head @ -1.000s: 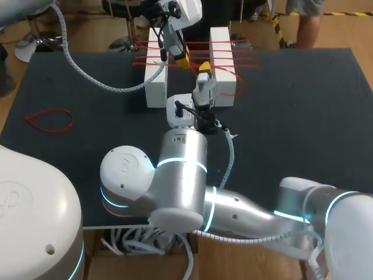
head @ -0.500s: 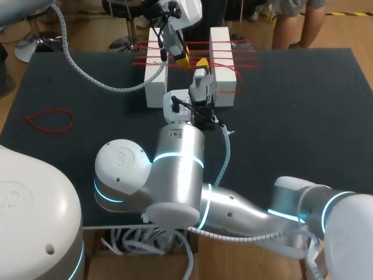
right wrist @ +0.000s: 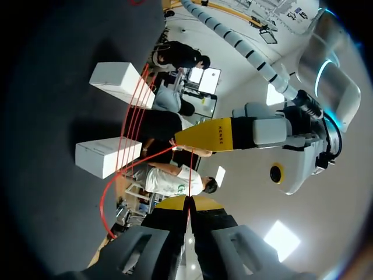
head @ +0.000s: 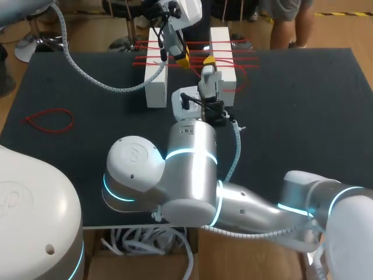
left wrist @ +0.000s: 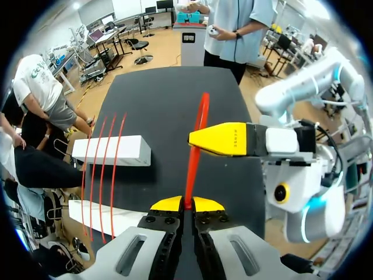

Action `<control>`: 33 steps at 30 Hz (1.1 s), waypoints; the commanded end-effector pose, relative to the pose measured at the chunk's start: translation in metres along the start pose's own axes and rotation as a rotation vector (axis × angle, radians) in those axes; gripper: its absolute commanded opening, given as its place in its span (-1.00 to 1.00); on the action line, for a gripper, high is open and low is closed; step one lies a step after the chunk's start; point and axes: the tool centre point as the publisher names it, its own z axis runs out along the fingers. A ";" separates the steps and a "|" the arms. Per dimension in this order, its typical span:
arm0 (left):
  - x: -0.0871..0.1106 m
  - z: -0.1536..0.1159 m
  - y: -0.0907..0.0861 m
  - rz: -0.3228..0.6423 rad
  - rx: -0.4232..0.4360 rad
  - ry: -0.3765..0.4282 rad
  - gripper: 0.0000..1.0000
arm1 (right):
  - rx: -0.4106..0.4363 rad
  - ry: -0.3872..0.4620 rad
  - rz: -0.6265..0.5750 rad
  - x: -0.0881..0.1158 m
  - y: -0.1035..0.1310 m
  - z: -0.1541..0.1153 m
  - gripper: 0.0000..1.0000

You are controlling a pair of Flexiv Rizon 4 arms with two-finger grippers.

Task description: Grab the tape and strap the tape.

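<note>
left-middle of frame: spare red loop [head: 49,121] flat on desk [head: 303,99], out of play | upper centre: 2 white blocks [head: 155,81] flank the working gap | there my right tool [head: 208,60] and left tool [head: 182,57] are each pinched tight on the red tape [left wrist: 201,111], tips nearly meeting, I judge to thread its end

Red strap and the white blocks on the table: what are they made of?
Red strap: looks like thin flexible plastic, smooth; it bows evenly out of the left pincer. White blocks: matte, sharp-edged, plain white; maybe foam or cardboard, cannot tell.
</note>
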 end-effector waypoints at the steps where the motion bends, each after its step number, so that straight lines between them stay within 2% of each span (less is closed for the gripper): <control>1: 0.000 -0.001 -0.001 -0.001 -0.005 0.000 -1.00 | -0.025 -0.004 -0.007 0.004 -0.007 -0.001 -1.00; 33: 0.000 -0.001 -0.001 -0.001 -0.005 0.000 -1.00 | -0.023 0.001 -0.004 0.001 0.007 -0.003 -1.00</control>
